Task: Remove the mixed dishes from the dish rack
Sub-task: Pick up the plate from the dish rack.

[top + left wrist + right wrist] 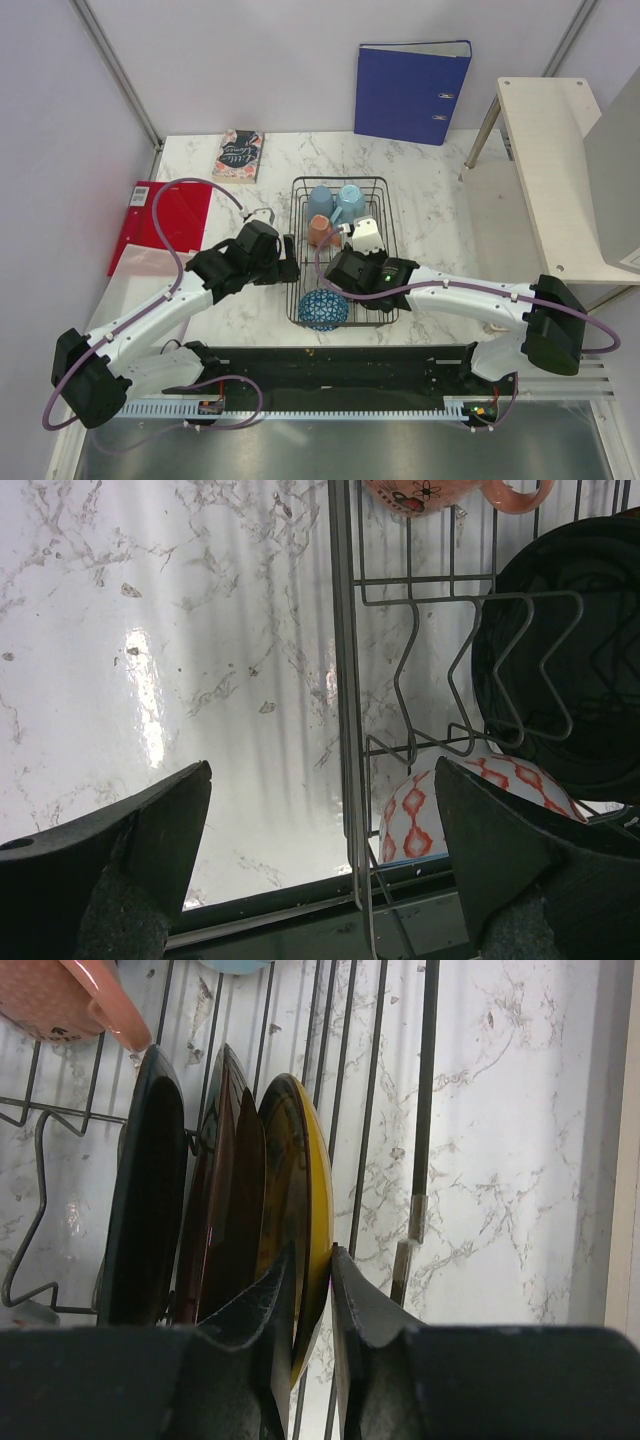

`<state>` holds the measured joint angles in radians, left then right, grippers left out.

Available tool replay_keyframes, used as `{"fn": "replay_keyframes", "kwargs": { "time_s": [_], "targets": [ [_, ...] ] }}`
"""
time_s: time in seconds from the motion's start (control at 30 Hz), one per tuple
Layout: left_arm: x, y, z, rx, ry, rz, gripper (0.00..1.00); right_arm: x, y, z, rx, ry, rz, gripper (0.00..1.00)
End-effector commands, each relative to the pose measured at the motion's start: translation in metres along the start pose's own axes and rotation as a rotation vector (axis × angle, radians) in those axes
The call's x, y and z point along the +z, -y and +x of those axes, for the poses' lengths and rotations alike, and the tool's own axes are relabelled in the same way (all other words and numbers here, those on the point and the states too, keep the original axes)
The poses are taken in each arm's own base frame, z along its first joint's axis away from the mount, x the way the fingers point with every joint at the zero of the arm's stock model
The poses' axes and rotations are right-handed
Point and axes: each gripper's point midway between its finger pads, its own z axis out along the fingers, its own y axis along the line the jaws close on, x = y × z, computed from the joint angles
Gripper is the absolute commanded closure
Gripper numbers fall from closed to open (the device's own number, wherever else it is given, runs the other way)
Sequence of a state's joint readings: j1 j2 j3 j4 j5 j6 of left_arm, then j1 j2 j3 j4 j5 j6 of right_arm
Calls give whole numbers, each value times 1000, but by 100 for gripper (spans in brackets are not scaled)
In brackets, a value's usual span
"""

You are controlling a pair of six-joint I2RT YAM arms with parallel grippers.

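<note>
The dish rack (pixel 386 232) is a black wire basket in the middle of the table. At its far end are two blue mugs (pixel 335 201) and a salmon cup (pixel 320 230); a blue net-patterned bowl (pixel 323 309) lies at its near end. In the right wrist view a black dish (pixel 150 1190), a dark plate (pixel 225 1180) and a yellow plate (pixel 312 1190) stand on edge side by side. My right gripper (pixel 310 1255) is shut on the yellow plate's rim. My left gripper (pixel 320 820) is open, straddling the rack's left side wire (pixel 345 680), holding nothing.
A book (pixel 238 155) lies at the back left and a red folder (pixel 165 220) at the left edge. A blue binder (pixel 410 92) stands against the back wall. A white side table (pixel 555 170) is on the right.
</note>
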<state>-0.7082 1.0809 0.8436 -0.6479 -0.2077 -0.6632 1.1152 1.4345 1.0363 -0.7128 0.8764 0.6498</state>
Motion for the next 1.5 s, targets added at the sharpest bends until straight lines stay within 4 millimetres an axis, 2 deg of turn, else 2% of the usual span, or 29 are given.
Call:
{"fn": "replay_keyframes", "kwargs": {
  "time_s": [0.0,0.03,0.2,0.53,0.83,1.23,1.47],
  "targets": [
    [-2,7,-5,-42,25,32,1,-5,-1,-4,-2,6,-20,81],
    [-1,7,-5,-42,25,32,1,-5,0,-5,-4,6,-19,82],
    [-1,6,-4,-43,24,30,1,-12,5,-15,1,19,-13,100],
    [-1,5,-6,-43,30,25,1,-34,18,-49,-27,58,-1,100],
    [-1,6,-6,-41,33,26,1,-51,28,-66,-37,67,-5,100],
    [-3,8,-7,-50,33,35,1,-76,39,-83,40,88,-86,100],
    [-5,10,-8,-58,35,45,1,-83,41,-84,73,86,-121,100]
  ]
}}
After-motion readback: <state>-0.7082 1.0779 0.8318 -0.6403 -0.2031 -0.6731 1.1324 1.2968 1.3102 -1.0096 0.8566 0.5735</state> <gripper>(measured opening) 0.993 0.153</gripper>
